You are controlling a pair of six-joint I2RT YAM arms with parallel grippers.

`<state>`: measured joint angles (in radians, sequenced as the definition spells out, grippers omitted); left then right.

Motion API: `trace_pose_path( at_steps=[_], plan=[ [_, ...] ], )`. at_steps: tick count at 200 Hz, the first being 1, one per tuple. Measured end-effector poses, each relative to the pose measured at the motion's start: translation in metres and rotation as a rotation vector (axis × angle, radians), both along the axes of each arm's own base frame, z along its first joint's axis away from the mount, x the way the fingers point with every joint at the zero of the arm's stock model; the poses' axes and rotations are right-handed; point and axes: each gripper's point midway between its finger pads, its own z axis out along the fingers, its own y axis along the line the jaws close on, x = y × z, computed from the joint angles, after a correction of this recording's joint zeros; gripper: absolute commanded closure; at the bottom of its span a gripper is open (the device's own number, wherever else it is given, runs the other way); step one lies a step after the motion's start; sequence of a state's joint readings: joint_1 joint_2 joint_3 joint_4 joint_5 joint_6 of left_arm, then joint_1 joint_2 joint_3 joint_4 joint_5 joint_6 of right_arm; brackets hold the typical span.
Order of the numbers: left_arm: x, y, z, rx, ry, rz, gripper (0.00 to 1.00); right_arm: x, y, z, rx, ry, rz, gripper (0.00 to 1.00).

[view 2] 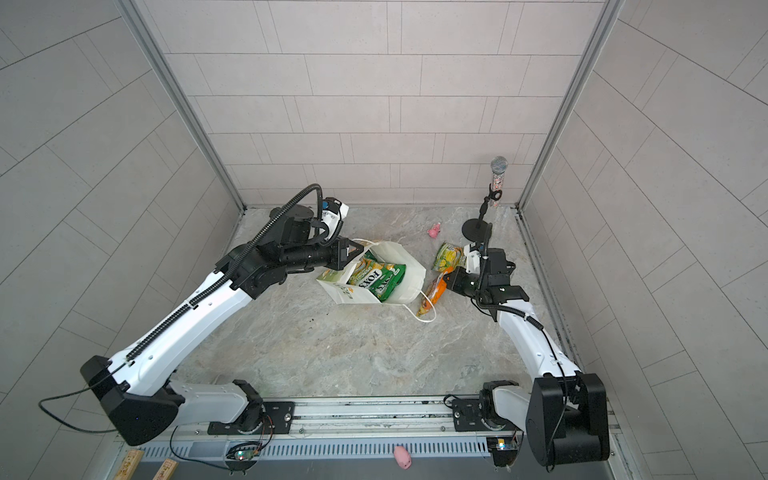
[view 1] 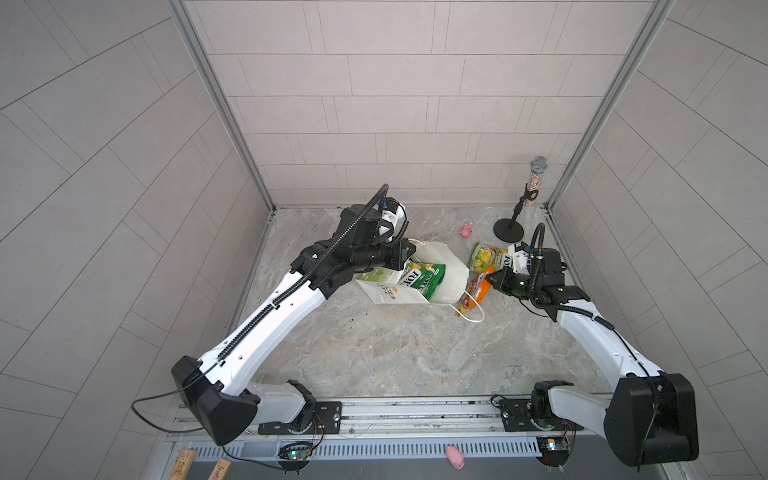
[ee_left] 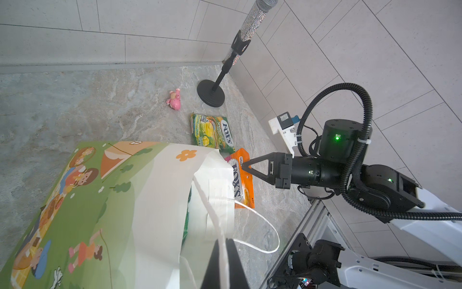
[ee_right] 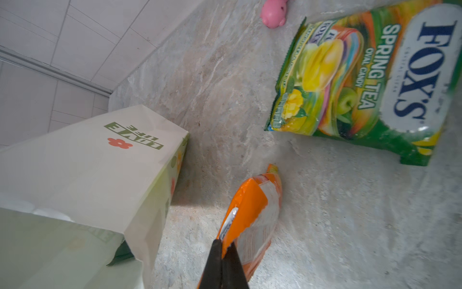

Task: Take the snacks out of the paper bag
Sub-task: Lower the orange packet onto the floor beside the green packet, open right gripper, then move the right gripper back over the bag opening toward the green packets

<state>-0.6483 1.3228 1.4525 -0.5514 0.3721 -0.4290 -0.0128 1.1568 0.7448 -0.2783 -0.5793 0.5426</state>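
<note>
Top views, paper bag: the paper bag lies on its side mid-counter, mouth open, with green FOX'S packets showing inside.
Top views, packets out: a Spring Tea packet and an orange FOX'S packet lie on the counter just beside the mouth, near a microphone stand and a pink toy.
Left wrist, left fingers: the left fingers are clenched on the bag's white cord handle.
Left wrist, right fingers: the right fingers meet the orange packet's top edge.
Right wrist, right fingers: clamped on the orange packet's edge. The bag's LOVE LIFE panel lies close beside it, not touching.
</note>
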Motion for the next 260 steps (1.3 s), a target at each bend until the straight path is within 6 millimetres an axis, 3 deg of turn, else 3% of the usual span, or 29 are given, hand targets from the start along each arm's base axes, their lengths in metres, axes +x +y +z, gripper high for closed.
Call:
trace_pose_path(
  at_steps=[66, 109, 183, 220, 236, 260],
  plan=[
    [0.0, 0.0, 0.0, 0.001, -0.001, -0.001, 1.0, -0.017, -0.036, -0.041, -0.225, 0.148, -0.03, 1.0],
    [0.0, 0.0, 0.0, 0.002, -0.001, -0.002, 1.0, -0.019, -0.044, -0.068, -0.273, 0.244, -0.035, 1.0],
    [-0.001, -0.001, 0.0, -0.001, 0.001, -0.007, 1.0, -0.007, -0.062, -0.083, -0.38, 0.342, -0.048, 1.0],
    [-0.002, -0.001, 0.0, -0.003, 0.003, -0.012, 1.0, -0.01, -0.073, -0.085, -0.434, 0.357, -0.077, 0.83],
    [-0.002, -0.001, 0.0, -0.004, 0.003, -0.012, 1.0, -0.009, -0.076, -0.079, -0.444, 0.341, -0.101, 0.69],
    [-0.002, -0.002, 0.0, -0.005, 0.004, -0.014, 1.0, -0.009, -0.079, -0.066, -0.457, 0.298, -0.123, 0.6]
  ],
)
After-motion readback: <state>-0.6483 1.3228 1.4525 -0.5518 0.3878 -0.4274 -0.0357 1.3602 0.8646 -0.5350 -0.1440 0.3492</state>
